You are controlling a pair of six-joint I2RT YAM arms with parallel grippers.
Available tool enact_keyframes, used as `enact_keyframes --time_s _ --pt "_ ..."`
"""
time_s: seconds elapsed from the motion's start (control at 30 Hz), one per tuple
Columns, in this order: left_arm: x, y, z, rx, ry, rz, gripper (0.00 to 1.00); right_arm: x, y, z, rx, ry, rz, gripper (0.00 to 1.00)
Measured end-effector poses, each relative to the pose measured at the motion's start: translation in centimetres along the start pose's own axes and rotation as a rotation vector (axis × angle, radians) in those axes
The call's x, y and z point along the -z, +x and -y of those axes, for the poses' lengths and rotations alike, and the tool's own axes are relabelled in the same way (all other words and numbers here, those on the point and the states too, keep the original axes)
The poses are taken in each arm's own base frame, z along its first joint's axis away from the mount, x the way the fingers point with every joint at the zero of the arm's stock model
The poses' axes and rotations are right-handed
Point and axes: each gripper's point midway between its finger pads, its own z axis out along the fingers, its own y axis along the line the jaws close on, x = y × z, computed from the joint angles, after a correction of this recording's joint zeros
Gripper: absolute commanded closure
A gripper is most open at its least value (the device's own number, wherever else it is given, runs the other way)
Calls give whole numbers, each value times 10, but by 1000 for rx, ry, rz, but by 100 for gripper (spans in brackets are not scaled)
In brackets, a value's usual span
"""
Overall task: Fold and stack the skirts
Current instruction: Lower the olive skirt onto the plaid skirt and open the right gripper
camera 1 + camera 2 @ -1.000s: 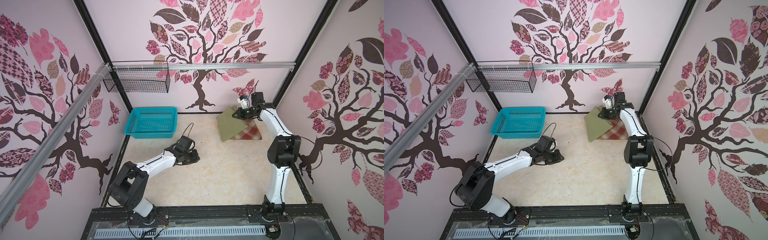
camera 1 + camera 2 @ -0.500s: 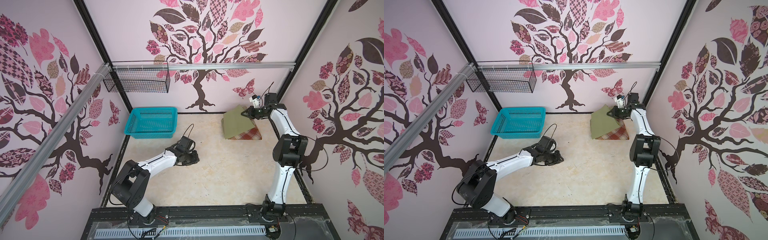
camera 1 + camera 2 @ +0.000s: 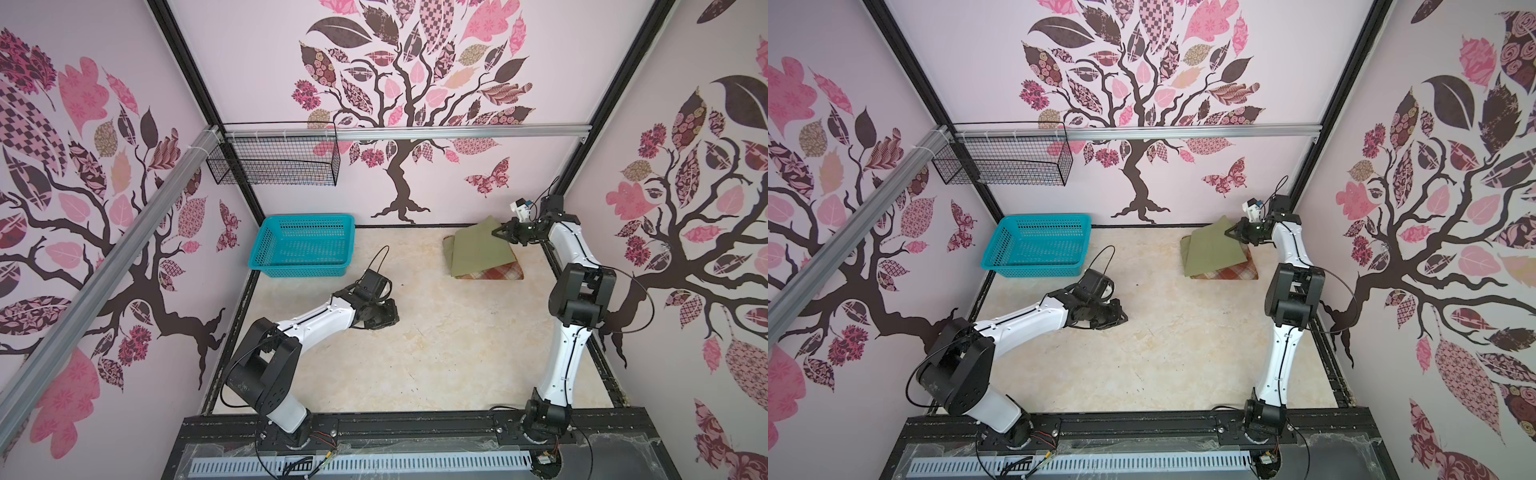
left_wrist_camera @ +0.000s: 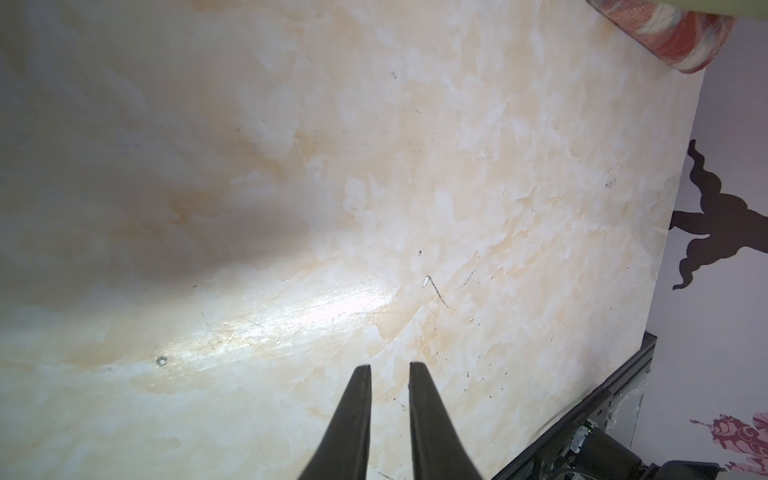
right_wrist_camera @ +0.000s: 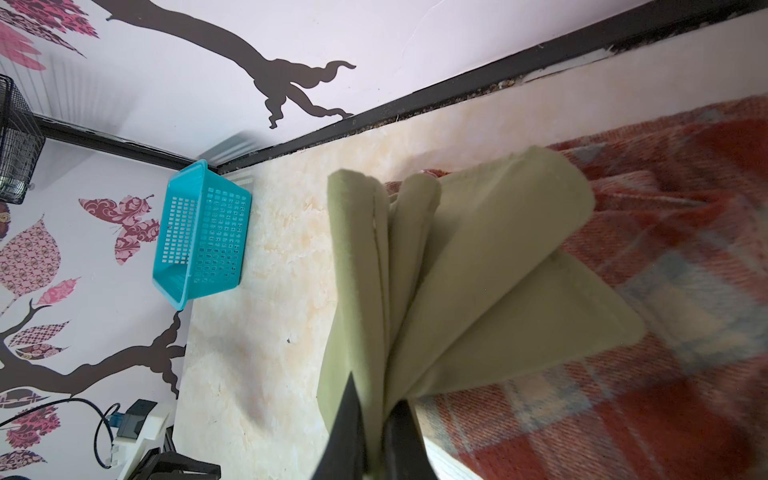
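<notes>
The olive-green skirt (image 3: 478,253) (image 3: 1212,253) lies folded on top of the rust-red and cream plaid skirt (image 3: 498,275) (image 3: 1233,274) at the back right of the table. My right gripper (image 3: 496,230) (image 3: 1228,232) is shut on the olive skirt's far corner. In the right wrist view its fingers (image 5: 376,395) pinch the olive layers (image 5: 478,257), which fan out lifted over the plaid skirt (image 5: 685,208). My left gripper (image 3: 390,316) (image 3: 1121,318) hovers low over bare table left of centre. It is narrowly open (image 4: 388,368) with nothing between its fingers. A plaid edge (image 4: 673,33) shows in the left wrist view.
A turquoise plastic basket (image 3: 299,270) (image 3: 1034,270) (image 5: 199,232) stands at the back left. A black wire basket (image 3: 274,162) hangs on the wall rail above it. Black frame rails run along the table's sides and front.
My right gripper has moved to the right, carrying the olive skirt's corner, and the olive skirt has shifted further over the plaid one. The left arm has not moved.
</notes>
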Motion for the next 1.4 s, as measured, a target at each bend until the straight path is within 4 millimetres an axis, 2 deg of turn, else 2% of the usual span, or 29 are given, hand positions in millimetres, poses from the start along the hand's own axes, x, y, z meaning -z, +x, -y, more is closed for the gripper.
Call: enact_keyframes --time_s 0.33,0.6,0.93,1.2,1.4 --pt "1 0 0 4 -8 -9 79 -3 -3 17 -20 0 3 100" --pt "6 -15 15 -9 12 17 79 -4 2 40 -58 16 -2 100" --pt "-7 -10 4 5 -27 -17 79 -11 -2 59 -43 58 -5 100" --pt "-13 -13 5 6 -37 -29 79 -18 -2 72 -52 83 -6 100" --pt "-16 -12 3 8 -43 -36 79 -28 6 90 -81 108 -24 100"
